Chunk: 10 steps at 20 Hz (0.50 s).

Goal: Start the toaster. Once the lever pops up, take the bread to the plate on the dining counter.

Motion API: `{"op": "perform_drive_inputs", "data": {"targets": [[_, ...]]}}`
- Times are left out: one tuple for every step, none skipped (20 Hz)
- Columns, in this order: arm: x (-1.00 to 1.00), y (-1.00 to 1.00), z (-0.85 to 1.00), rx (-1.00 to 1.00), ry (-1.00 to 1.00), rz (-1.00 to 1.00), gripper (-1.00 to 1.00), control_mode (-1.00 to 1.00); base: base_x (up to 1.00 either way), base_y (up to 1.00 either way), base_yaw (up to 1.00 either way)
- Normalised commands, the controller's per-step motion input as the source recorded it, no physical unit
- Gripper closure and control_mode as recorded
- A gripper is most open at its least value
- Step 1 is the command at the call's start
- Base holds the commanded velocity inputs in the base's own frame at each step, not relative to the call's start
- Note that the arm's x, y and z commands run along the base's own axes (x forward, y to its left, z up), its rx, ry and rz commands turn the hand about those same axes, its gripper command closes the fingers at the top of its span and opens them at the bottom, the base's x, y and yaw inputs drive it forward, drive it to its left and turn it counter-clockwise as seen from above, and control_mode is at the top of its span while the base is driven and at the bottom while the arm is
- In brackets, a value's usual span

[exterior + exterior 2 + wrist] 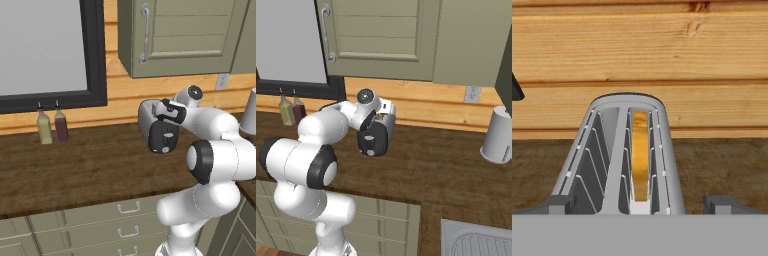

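Dark wood worktop point(75, 175) carries toaster point(156, 129) before plank wall point(637, 50)

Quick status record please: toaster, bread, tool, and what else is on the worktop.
toaster: on the dark wood worktop, near the wood-panelled wall
bread: standing in the right-hand slot in the hand view; the other slot is empty
tool: open, above the toaster's near end, holding nothing
other items: two bottles under the window; white paper towel roll; sink
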Motion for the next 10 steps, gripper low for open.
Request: {"op": "perform_drive_inputs", "data": {"targets": [[0.0, 0.0, 0.0, 0.0, 0.0, 0.0, -1.0, -1.0, 0.0, 0.0, 0.0], [0.0, 0.0, 0.0, 0.0, 0.0, 0.0, -1.0, -1.0, 0.0, 0.0, 0.0], [0.0, 0.0, 0.0, 0.0, 0.0, 0.0, -1.0, -1.0, 0.0, 0.0, 0.0], [0.0, 0.0, 0.0, 0.0, 0.0, 0.0, -1.0, -1.0, 0.0, 0.0, 0.0], [0.0, 0.0, 0.0, 0.0, 0.0, 0.0, -1.0, -1.0, 0.0, 0.0, 0.0], [0.0, 0.0, 0.0, 0.0, 0.0, 0.0, -1.0, -1.0, 0.0, 0.0, 0.0], [0.0, 0.0, 0.0, 0.0, 0.0, 0.0, -1.0, -1.0, 0.0, 0.0, 0.0], [0.0, 0.0, 0.0, 0.0, 0.0, 0.0, -1.0, -1.0, 0.0, 0.0, 0.0], [0.0, 0.0, 0.0, 0.0, 0.0, 0.0, -1.0, -1.0, 0.0, 0.0, 0.0], [0.0, 0.0, 0.0, 0.0, 0.0, 0.0, -1.0, -1.0, 0.0, 0.0, 0.0]]}}
